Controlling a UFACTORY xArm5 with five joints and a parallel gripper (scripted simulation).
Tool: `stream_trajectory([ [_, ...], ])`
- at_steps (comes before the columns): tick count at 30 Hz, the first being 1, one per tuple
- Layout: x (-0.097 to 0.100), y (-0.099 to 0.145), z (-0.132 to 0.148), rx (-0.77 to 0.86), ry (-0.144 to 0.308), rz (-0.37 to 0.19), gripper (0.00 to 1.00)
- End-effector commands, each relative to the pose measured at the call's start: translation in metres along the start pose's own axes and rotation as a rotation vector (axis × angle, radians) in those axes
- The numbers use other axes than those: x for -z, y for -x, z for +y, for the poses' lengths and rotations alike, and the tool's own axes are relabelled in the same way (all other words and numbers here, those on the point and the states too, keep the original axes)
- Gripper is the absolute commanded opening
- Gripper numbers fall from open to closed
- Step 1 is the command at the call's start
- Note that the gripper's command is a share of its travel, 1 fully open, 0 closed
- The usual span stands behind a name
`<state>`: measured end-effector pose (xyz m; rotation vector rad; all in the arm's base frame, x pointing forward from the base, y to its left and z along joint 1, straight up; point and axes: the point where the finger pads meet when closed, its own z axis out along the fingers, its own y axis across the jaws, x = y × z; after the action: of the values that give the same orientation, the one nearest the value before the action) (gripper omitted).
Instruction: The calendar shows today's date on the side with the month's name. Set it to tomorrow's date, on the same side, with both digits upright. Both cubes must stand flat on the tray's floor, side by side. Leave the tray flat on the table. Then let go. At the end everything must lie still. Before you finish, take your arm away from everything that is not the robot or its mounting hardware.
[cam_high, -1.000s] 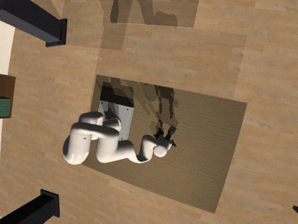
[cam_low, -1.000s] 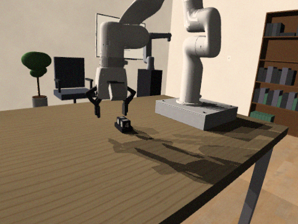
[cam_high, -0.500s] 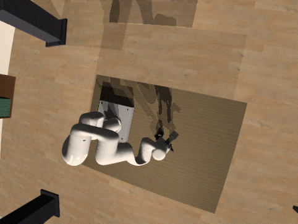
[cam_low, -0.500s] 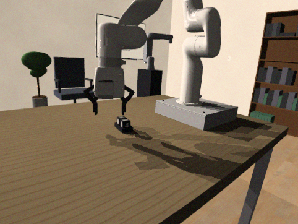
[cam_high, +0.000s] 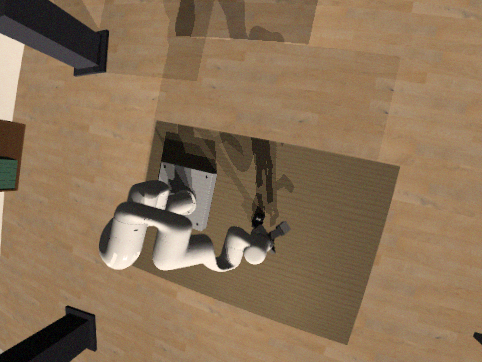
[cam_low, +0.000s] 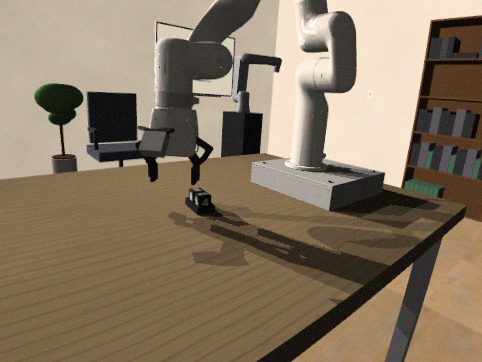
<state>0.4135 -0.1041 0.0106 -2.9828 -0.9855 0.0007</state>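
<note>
The small dark calendar tray point(cam_low: 200, 204) stands flat on the wooden table with two dark cubes point(cam_low: 199, 196) side by side in it. The digits are too small to read. From above the calendar point(cam_high: 258, 218) shows as a dark spot just beyond the wrist. My gripper point(cam_low: 173, 175) is open and empty. It hangs fingers down above the table, a little to the left of the calendar and higher than it, touching nothing. From above the gripper point(cam_high: 265, 235) is mostly hidden under the white wrist.
The arm's grey base block point(cam_low: 317, 182) stands on the table to the right of the calendar. The table edge point(cam_low: 380, 280) runs along the right. A bookshelf point(cam_low: 447, 110), a chair point(cam_low: 112, 131) and a plant point(cam_low: 59, 117) stand off the table.
</note>
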Motion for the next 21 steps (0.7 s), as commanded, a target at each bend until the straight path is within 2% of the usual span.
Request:
stream_trajectory([
  [1,0.001,0.003,0.004,-0.034,0.003,0.002,1.00],
  [9,0.001,0.010,0.009,-0.280,0.003,0.003,1.00],
  [11,0.001,0.017,0.014,-0.286,0.003,0.003,1.00],
  [21,0.001,0.018,0.014,-0.286,0.003,0.003,1.00],
])
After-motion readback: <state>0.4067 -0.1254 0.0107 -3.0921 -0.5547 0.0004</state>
